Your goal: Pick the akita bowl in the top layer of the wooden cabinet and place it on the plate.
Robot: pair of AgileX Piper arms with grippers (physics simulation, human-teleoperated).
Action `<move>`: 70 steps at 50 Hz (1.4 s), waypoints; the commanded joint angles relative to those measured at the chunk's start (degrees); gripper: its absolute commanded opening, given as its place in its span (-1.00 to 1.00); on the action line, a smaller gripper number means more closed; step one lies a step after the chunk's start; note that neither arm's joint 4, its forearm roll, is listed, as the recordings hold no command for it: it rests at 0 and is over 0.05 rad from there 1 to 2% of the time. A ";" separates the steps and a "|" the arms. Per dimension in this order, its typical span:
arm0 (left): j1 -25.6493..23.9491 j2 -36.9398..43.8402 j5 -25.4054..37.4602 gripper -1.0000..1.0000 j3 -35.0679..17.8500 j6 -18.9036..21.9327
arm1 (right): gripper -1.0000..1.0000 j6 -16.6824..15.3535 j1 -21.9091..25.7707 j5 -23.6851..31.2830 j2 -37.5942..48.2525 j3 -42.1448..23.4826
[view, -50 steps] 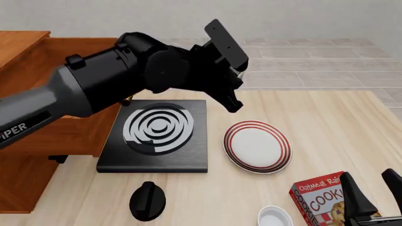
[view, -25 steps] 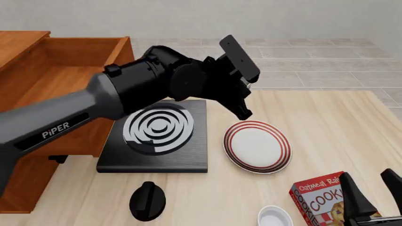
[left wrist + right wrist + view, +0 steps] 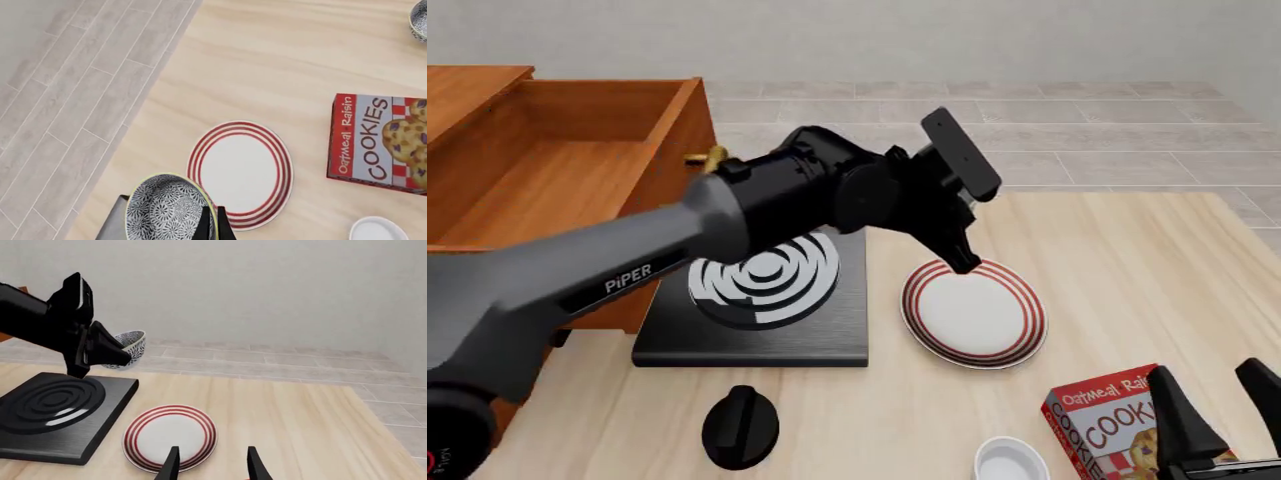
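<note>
Swung rightward from cabinet side since earlier frame: left pincer (image 3: 958, 258) clenched on akita bowl (image 3: 127, 348), hanging above plate (image 3: 974, 311) near edge. Centre over plate, lower level, then release. Right pincer (image 3: 210, 462) released, idle.

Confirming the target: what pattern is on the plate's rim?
Red concentric rings on the white plate, clearest in the left wrist view.

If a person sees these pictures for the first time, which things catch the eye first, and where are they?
The big black left arm sweeps across the front view, its end effector holding a patterned bowl in the air above the table. Just below lies the red-ringed plate, right of the black stove. At far left an open wooden drawer stands out.
</note>
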 commanded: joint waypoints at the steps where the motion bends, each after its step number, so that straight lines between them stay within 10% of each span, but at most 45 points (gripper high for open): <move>1: 0.33 3.09 -0.92 -1.00 -1.76 0.37 | 1.00 -0.05 0.07 -0.01 0.00 0.01; 70: 1.19 18.45 -4.80 -1.00 -6.28 1.54 | 1.00 0.91 -0.21 0.17 0.06 0.12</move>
